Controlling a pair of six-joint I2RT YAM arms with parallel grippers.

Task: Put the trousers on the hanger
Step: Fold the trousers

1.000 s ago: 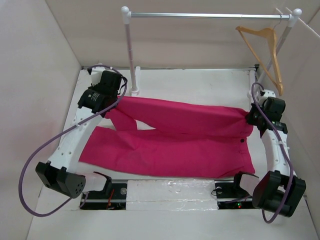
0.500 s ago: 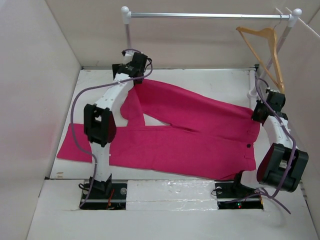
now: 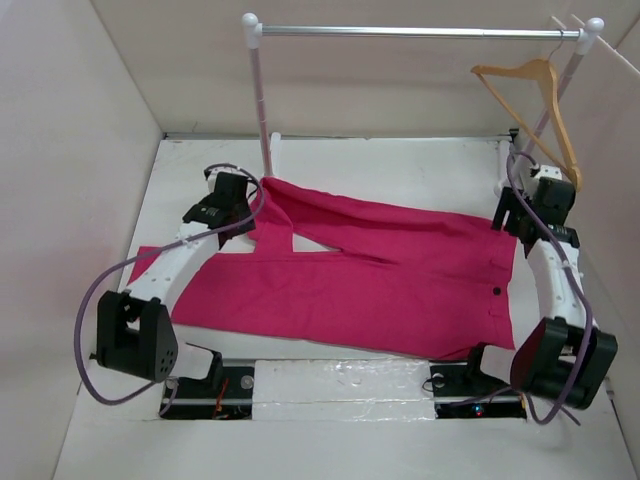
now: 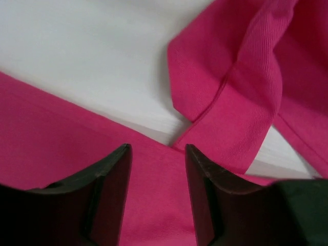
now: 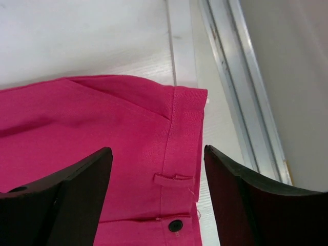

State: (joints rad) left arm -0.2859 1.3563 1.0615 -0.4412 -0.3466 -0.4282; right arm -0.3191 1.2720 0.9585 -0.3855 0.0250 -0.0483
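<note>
The magenta trousers [image 3: 380,270] lie flat on the white table, waist to the right and both legs running left. The dark waist button [image 5: 175,224] faces up. My left gripper [image 3: 245,207] hovers open over the far leg's folded end [image 4: 230,102], with pink cloth below its fingers [image 4: 115,174] and nothing pinched. Over the waistband's far corner [image 5: 187,118], my right gripper [image 3: 512,214] stands wide open and holds nothing. The tan wooden hanger [image 3: 545,100] hangs empty from the rail at the back right.
The silver rail [image 3: 420,31] spans the back on white posts [image 3: 262,110]. A metal track [image 5: 241,87] runs along the table's right edge beside the waist. Cardboard walls close in the left, back and right sides.
My left arm has swung back from beside the rail post to the far leg's end. The right gripper has opened and let go of the waist. The near leg's end lies as far left as before.
</note>
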